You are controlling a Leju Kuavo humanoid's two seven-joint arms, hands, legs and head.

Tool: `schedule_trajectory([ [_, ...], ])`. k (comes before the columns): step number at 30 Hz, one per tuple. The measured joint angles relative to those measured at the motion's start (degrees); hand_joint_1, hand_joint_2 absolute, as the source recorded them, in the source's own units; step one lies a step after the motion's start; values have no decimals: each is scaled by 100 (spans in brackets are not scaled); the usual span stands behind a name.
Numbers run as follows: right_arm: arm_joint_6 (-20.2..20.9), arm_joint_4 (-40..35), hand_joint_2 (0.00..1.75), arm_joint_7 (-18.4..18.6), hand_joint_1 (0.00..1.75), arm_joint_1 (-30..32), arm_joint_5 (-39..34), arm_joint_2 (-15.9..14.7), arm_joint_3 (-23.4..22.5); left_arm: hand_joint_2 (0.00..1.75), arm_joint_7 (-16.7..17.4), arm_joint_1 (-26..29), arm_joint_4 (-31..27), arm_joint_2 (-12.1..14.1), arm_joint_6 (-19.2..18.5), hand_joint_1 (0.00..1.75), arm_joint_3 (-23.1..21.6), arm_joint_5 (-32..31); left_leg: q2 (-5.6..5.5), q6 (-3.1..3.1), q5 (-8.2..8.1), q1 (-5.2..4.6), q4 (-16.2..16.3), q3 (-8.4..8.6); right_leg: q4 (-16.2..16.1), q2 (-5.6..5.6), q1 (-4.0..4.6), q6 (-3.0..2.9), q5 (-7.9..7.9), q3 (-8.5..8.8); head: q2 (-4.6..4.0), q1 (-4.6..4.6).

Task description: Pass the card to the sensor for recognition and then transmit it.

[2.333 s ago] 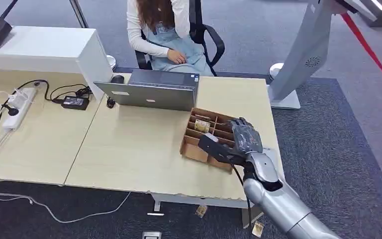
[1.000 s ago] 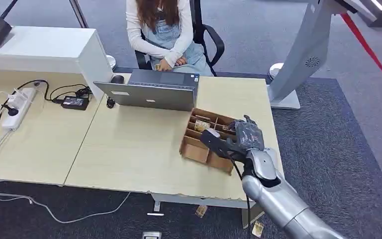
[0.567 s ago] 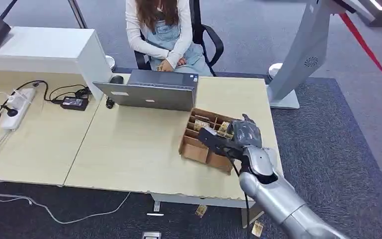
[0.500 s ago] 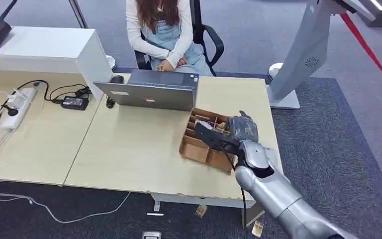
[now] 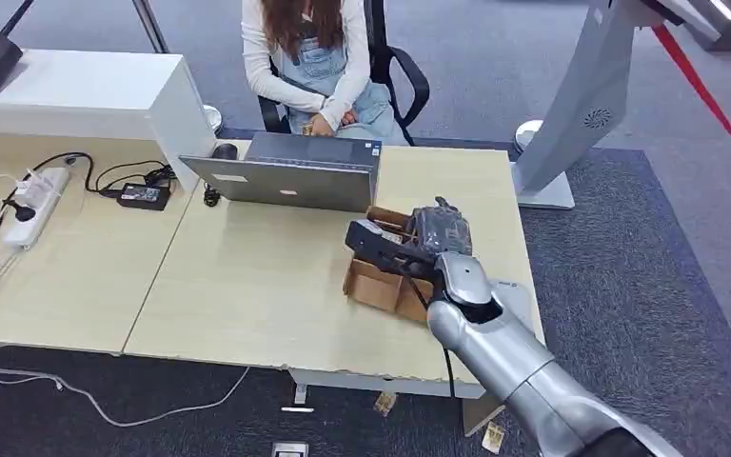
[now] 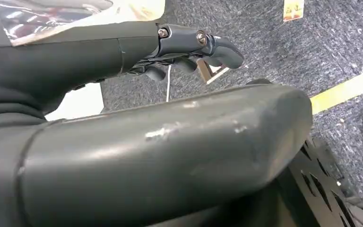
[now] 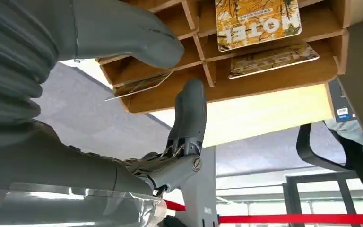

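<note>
cards [image 7: 258,21] flat in wooden divider box [image 5: 373,282], right hand [image 5: 417,240] spread empty above, near table edge

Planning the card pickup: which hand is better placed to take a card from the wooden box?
The right hand: it hovers over the divided wooden box, fingers near the cards. The left hand hangs over the carpet.

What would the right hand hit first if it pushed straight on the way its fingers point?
Probably the wooden divider box: the right hand is over its compartments, with a card beyond. Depth is unclear.
</note>
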Motion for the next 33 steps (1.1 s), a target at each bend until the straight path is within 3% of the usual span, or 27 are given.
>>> schedule_trajectory([
  [20,50,129,175,0,115,-9,33,50,-22,0,-13,-5,0,0,-4,0,-31,26,-1,0,0,1,0,0,0,0,0,0,0,0,0,0],
  [33,5,129,175,31,93,-18,114,68,-31,0,-31,-16,0,0,-2,0,-81,20,0,0,0,2,0,1,0,0,1,-1,0,-1,0,0],
])
